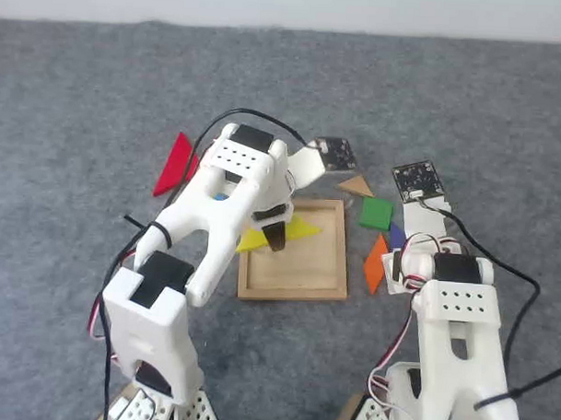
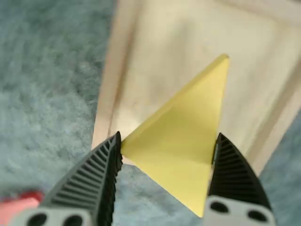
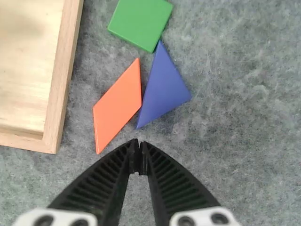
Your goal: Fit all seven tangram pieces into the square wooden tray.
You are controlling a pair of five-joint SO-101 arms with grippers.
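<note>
Placing the yellow triangle (image 2: 188,127) in the tray (image 2: 106,108)
My left pincer (image 2: 168,141) clamps it over the tray's left rim; I'd shift right, level it, then lower. My right pincer (image 3: 139,143) is pinched together.

Triangles (image 1: 176,163) (image 1: 304,229) (image 1: 357,185) (image 1: 397,236): four. Square (image 1: 375,213): one. Parallelogram (image 1: 377,262): one. Wooden tray (image 1: 291,291): one. Robot arms (image 1: 216,203) (image 1: 454,304): two.

My left gripper (image 2: 167,141) held the yellow triangle (image 2: 188,113) over the tray (image 1: 341,258)'s left rim. Green square (image 1: 375,213), blue triangle (image 3: 162,89) and orange parallelogram (image 3: 117,106) lay right of it, tan triangle (image 1: 356,185) beyond, red triangle (image 1: 176,163) far left.
</note>
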